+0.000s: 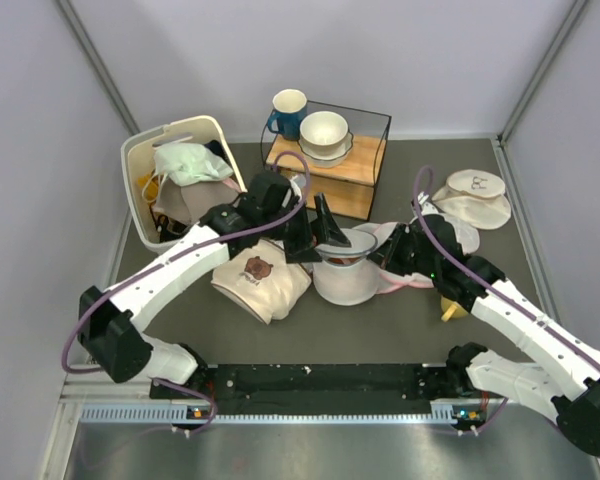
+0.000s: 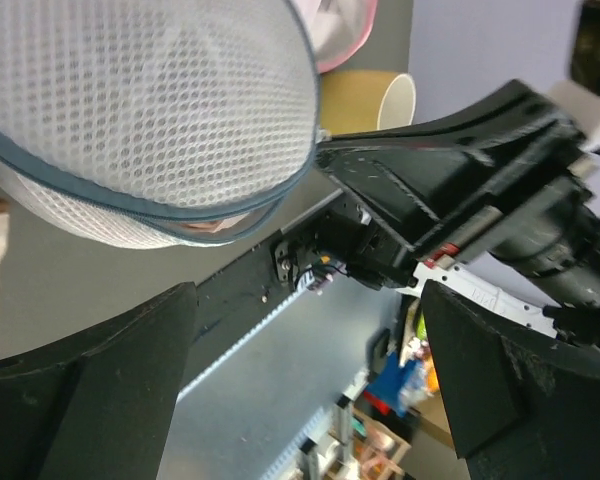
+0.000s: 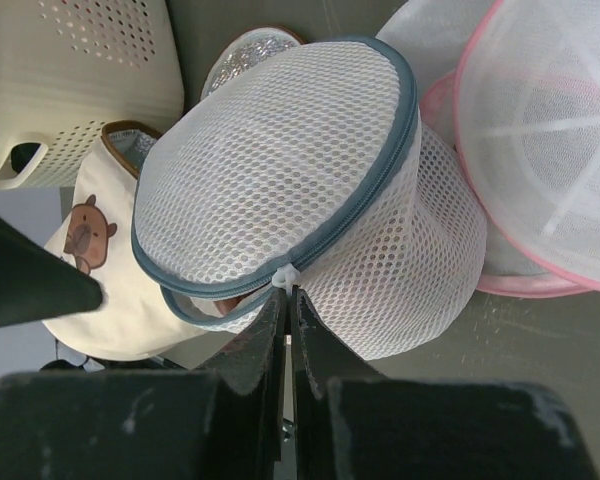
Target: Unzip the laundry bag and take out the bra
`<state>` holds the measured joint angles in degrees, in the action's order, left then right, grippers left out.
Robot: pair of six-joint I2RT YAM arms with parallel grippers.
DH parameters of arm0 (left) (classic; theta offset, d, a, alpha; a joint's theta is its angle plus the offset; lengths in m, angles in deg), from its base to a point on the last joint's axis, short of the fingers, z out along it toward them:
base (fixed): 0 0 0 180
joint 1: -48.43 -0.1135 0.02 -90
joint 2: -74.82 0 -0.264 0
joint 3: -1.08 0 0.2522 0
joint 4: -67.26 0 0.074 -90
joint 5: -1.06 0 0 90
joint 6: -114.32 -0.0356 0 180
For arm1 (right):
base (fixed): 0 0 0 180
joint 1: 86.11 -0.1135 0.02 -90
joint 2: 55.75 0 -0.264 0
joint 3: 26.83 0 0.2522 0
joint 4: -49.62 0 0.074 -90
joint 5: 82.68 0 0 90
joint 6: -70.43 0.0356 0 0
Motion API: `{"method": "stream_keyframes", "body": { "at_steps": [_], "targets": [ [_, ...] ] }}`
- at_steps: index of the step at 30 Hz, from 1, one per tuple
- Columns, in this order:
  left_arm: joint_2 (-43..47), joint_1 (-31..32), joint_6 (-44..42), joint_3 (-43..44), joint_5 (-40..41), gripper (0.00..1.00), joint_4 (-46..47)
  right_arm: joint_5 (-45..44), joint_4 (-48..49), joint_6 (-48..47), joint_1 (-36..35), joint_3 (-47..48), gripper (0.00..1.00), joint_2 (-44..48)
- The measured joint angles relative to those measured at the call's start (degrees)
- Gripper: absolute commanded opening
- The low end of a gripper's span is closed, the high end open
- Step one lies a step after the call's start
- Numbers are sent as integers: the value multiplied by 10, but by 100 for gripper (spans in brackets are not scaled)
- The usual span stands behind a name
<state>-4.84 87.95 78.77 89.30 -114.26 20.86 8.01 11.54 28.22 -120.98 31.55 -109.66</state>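
- Grey-green tabletop (image 1: 180, 330) between pale walls, matte and lightly scuffed, carries everything.
- At the centre stands the laundry bag (image 1: 345, 280), a drum of white honeycomb mesh with a grey-blue zip band around its lid; my right wrist view shows the weave clearly (image 3: 280, 160).
- My right gripper (image 3: 285, 300) is pressed together, pinching the small white zip pull (image 3: 283, 275) at the near edge of the lid.
- The zip gapes for a short stretch left of the pull. In that slit shows a sliver of the bra (image 3: 215, 302), soft and dusty pink, lying inside the bag.
- My left gripper (image 1: 312, 238) hangs just behind and left of the bag with its black fingers (image 2: 100, 380) spread wide, holding nothing; the mesh dome fills the upper left of its own view (image 2: 130, 100).
- Against the bag's left side lies a beige cloth (image 1: 260, 275), limp, printed with a brown bear (image 3: 88, 235).
- To the right sit pink-trimmed mesh bags (image 3: 550, 150), stiff and translucent, touching the laundry bag.
- A grey glittery disc (image 3: 250, 50) peeks out behind the lid.
- A cream perforated plastic basket (image 1: 130, 170) holds heaped clothes at the back left.
- A wooden shelf in a black wire frame (image 1: 330, 170) carries a blue mug (image 1: 287, 110) and a white bowl (image 1: 324, 132).
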Motion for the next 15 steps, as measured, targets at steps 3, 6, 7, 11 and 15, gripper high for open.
{"method": "stream_keyframes", "body": {
  "at_steps": [3,6,7,11,15],
  "targets": [
    [-22,9,40,-27,-16,99,14,0,1,0,0,0,0,0],
    [-31,14,71,-45,-21,99,19,0,1,0,0,0,0,0],
    [-31,16,80,-48,-21,99,21,0,2,0,0,0,0,0],
    [-31,16,106,-49,-13,99,37,1,3,0,0,0,0,0],
    [-43,16,121,-49,-2,78,57,5,3,0,0,0,0,1]
  ]
}}
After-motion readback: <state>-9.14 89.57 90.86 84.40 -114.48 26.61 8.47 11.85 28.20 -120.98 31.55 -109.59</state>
